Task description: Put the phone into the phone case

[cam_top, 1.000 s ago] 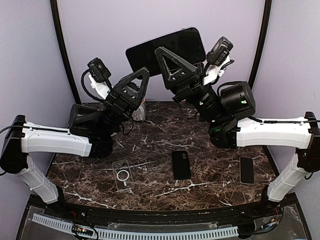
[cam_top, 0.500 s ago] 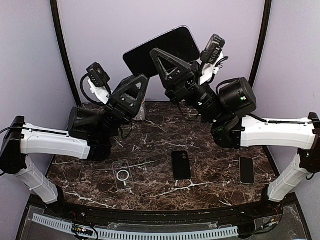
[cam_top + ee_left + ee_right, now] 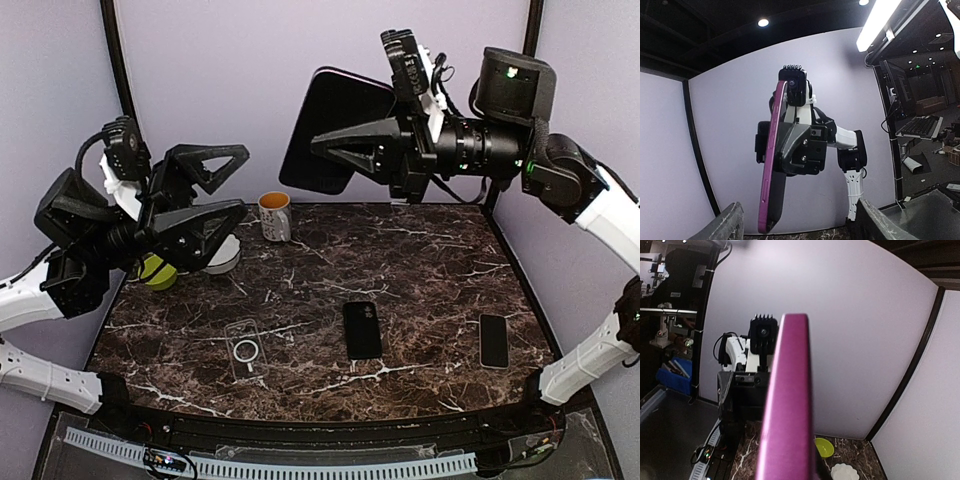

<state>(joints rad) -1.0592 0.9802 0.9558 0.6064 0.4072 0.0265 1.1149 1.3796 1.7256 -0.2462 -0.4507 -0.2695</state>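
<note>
My right gripper (image 3: 318, 146) is shut on a phone (image 3: 335, 130) with a black face and purple rim, holding it high above the back of the table. The left wrist view shows that phone (image 3: 771, 165) edge-on, clamped between the right fingers (image 3: 801, 150). In the right wrist view its purple edge (image 3: 787, 405) fills the middle and hides my own fingertips. My left gripper (image 3: 245, 180) stands open and empty at the left, pointing at the phone but apart from it. The clear phone case (image 3: 244, 348), with its white ring, lies flat near the table's front left.
Two black phones (image 3: 362, 330) (image 3: 493, 340) lie flat on the marble table (image 3: 420, 260). A mug (image 3: 274, 215) stands at the back. A green bowl (image 3: 155, 271) and a white dish (image 3: 224, 260) sit under the left gripper. Purple walls close in the back and sides.
The left gripper has opened and its arm has swung back to the left. The right gripper has swung round, turning the phone more upright.
</note>
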